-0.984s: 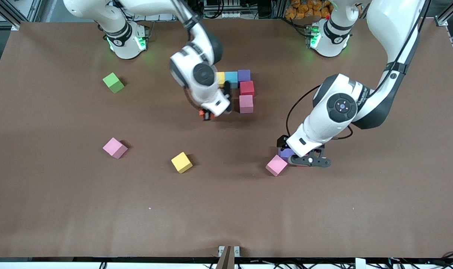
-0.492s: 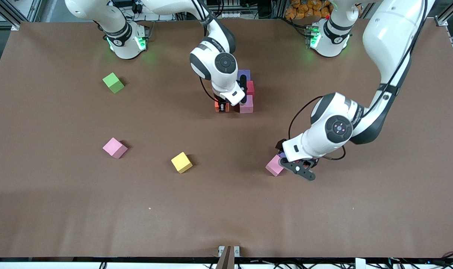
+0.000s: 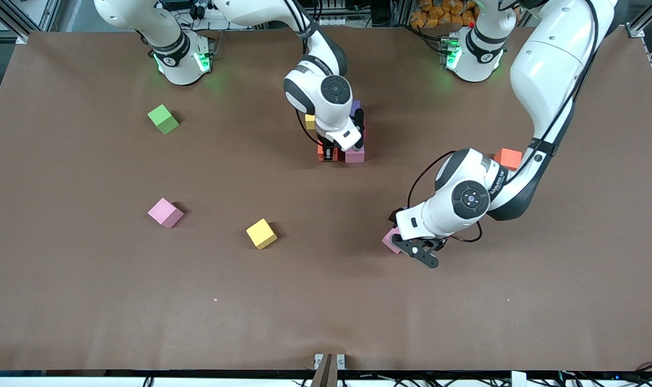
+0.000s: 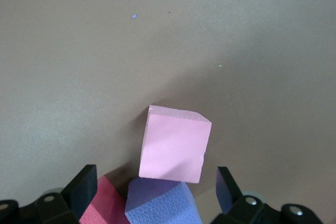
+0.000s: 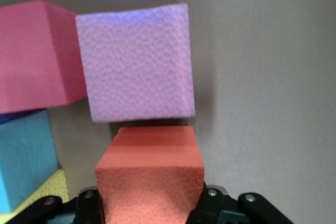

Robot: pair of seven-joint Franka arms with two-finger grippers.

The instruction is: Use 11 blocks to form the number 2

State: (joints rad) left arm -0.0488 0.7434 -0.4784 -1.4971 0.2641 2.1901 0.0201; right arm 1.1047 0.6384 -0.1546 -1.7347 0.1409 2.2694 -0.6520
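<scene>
Toward right arm's end of tabletop [image 3: 89, 301]: green cube [image 3: 163, 119], pink block [image 3: 165, 213], yellow block [image 3: 261, 234] loose. Mid-table, right gripper [image 3: 329, 154] clamped orange block [image 5: 149, 177] beside pink block of started number 2 [image 3: 354, 155]. Left gripper [image 3: 412, 248], jaws wide, hovered above pink block [image 4: 175, 144] beside purple block [image 4: 157, 203]. Blocks looked light, foamy; grip flat faces. No readable writing.
</scene>
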